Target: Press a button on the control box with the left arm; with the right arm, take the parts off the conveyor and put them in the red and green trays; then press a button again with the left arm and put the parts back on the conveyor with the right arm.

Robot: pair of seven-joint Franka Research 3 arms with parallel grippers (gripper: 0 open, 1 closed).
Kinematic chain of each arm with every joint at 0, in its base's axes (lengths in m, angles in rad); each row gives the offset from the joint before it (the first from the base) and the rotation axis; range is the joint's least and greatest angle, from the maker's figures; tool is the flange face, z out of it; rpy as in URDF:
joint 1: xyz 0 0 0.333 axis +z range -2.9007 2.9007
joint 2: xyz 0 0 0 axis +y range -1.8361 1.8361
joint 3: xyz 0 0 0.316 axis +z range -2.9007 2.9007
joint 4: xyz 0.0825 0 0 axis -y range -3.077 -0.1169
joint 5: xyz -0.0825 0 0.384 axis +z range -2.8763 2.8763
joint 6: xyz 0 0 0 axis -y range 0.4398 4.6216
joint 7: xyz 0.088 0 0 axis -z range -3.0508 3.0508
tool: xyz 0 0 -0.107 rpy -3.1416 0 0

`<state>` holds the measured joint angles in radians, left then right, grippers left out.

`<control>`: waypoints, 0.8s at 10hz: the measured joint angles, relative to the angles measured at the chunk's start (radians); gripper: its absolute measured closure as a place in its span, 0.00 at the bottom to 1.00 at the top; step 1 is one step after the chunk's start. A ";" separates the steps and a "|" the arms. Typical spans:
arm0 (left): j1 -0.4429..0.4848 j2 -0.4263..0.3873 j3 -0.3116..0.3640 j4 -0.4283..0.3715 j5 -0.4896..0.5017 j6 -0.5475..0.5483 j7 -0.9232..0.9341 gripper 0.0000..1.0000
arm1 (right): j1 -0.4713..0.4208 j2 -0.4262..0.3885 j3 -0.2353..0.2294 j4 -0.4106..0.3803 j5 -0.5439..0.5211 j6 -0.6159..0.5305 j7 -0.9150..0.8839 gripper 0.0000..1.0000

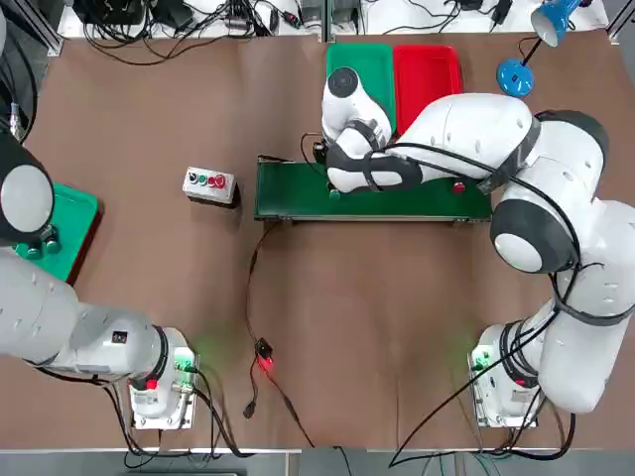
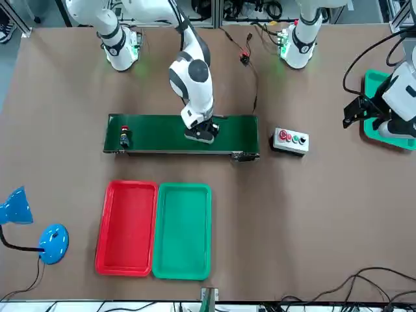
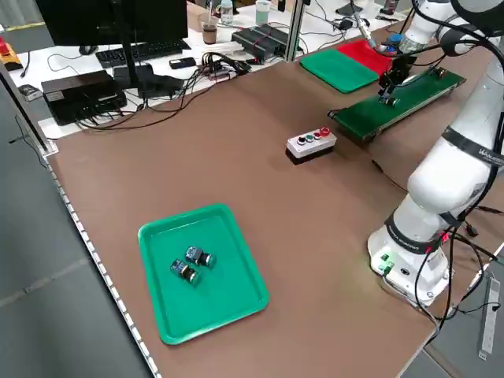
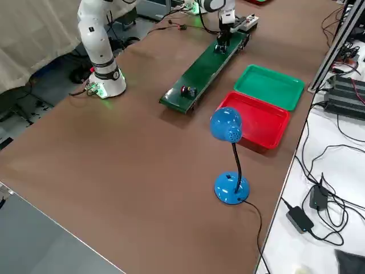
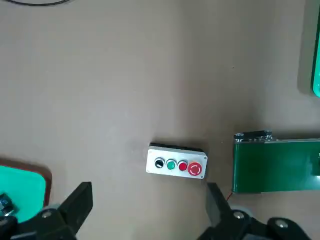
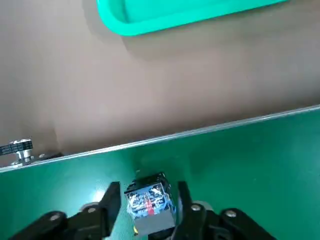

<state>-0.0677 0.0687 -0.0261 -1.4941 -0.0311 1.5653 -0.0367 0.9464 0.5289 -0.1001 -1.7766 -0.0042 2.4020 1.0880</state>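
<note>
Put-back step: right gripper (image 6: 147, 207) low on conveyor (image 6: 250, 165), jaws part-open w/ a part (image 6: 149, 204) between them, apparently released; next, lift clear; left gripper (image 5: 145, 205) idle, wide open, empty.

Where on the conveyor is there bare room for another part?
Free: the conveyor stretch between the red-capped part and the right claw. Crowded: under that claw, where a part sits between its fingers.
</note>
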 joint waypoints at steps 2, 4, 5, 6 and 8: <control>0.000 0.000 0.000 0.000 0.000 0.000 0.000 0.00 | 0.000 -0.001 -0.019 0.004 -0.014 0.002 -0.001 0.11; 0.000 0.000 0.000 0.000 0.000 0.000 0.000 0.00 | -0.003 -0.009 -0.072 0.048 -0.032 0.010 -0.014 0.00; 0.000 0.000 0.000 0.000 0.000 0.000 0.000 0.00 | -0.006 -0.016 -0.117 0.092 -0.034 0.006 -0.025 0.00; 0.000 0.000 0.000 0.000 0.000 0.000 0.000 0.00 | -0.010 -0.025 -0.168 0.144 -0.034 -0.034 -0.036 0.00; 0.000 0.000 0.000 0.000 0.000 0.000 0.000 0.00 | -0.029 -0.038 -0.270 0.257 -0.034 -0.180 -0.081 0.00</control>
<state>-0.0680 0.0684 -0.0265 -1.4938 -0.0311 1.5653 -0.0367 0.9170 0.4909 -0.3706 -1.5194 -0.0386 2.2220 1.0074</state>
